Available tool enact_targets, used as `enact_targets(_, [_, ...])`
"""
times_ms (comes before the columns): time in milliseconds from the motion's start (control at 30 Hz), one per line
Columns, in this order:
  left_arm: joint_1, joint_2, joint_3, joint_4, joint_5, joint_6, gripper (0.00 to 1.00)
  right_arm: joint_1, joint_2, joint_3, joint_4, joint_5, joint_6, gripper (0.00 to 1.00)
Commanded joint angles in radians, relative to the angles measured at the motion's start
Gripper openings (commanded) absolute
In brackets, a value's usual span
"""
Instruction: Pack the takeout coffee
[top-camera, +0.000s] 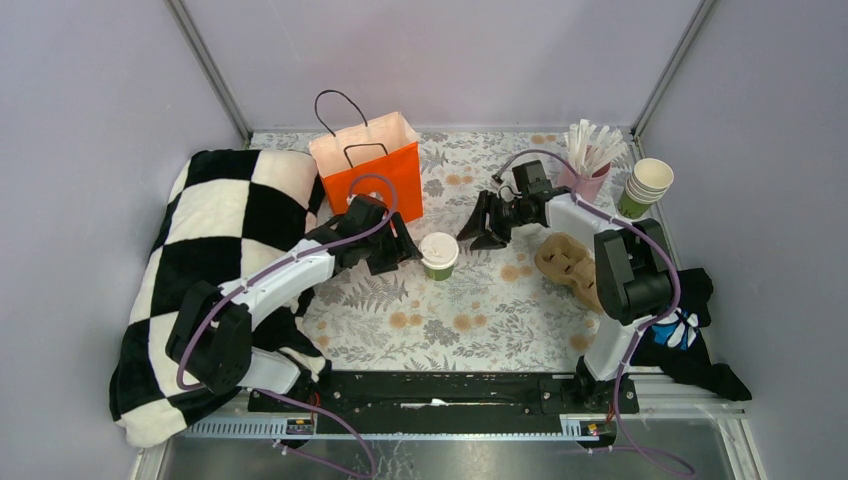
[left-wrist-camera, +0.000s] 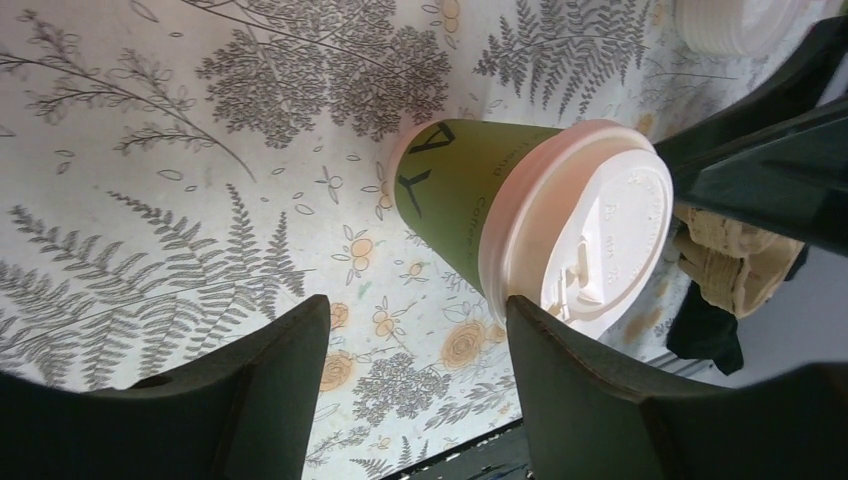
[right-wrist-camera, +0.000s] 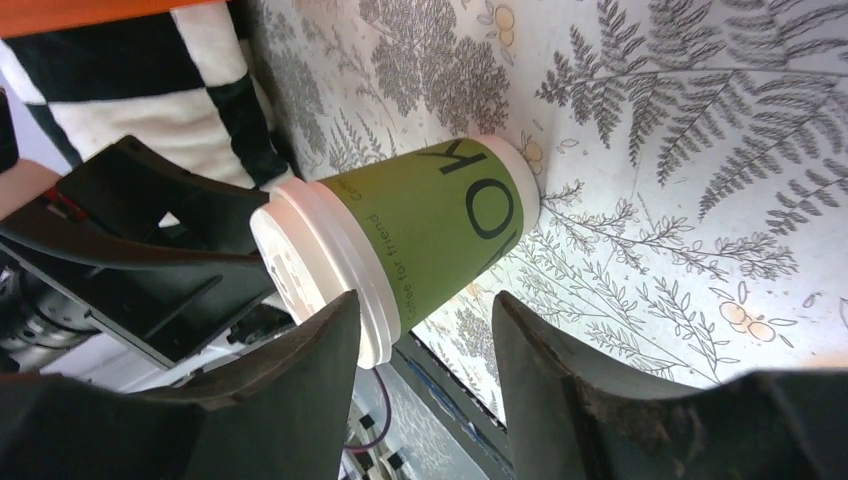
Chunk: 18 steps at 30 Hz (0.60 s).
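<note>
The takeout coffee (top-camera: 438, 255), a green paper cup with a white lid, stands upright on the floral tablecloth between my two grippers. My left gripper (top-camera: 402, 246) is open and empty just left of it. In the left wrist view the cup (left-wrist-camera: 470, 205) is beyond the open gripper (left-wrist-camera: 415, 310), apart from the fingers. My right gripper (top-camera: 478, 228) is open and empty just right and behind the cup. In the right wrist view the cup (right-wrist-camera: 440, 215) is just ahead of the open gripper (right-wrist-camera: 425, 300). The brown pulp carrier (top-camera: 568, 265) lies at the right, holding nothing.
An orange paper bag (top-camera: 370, 170) stands open behind the left gripper. A checkered blanket (top-camera: 220, 230) covers the left side. A pink holder of straws (top-camera: 590, 160) and a stack of lidless green cups (top-camera: 645, 187) stand at the back right. A dark cloth (top-camera: 690, 330) lies at the right edge.
</note>
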Motion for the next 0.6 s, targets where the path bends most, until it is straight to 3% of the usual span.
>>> enact_targets(0, [-0.001,-0.012,0.063,-0.089,-0.066,0.059,0.72,0.003,-0.044,0.132,-0.159,0.119,-0.058,0.59])
enact_targets(200, [-0.001,-0.082,0.069,-0.139,-0.093,0.077,0.79,0.0,-0.065,0.206,-0.323,0.253,-0.167,0.67])
enact_targets(300, [-0.001,-0.138,0.058,-0.178,-0.106,0.083,0.81,0.02,-0.083,0.231,-0.386,0.326,-0.227,0.79])
enact_targets(433, [-0.001,-0.245,0.079,-0.234,-0.103,0.088,0.87,0.142,-0.09,0.33,-0.498,0.507,-0.34,0.98])
enact_targets(567, [0.0,-0.34,0.129,-0.296,-0.104,0.088,0.93,0.259,-0.059,0.437,-0.569,0.609,-0.385,1.0])
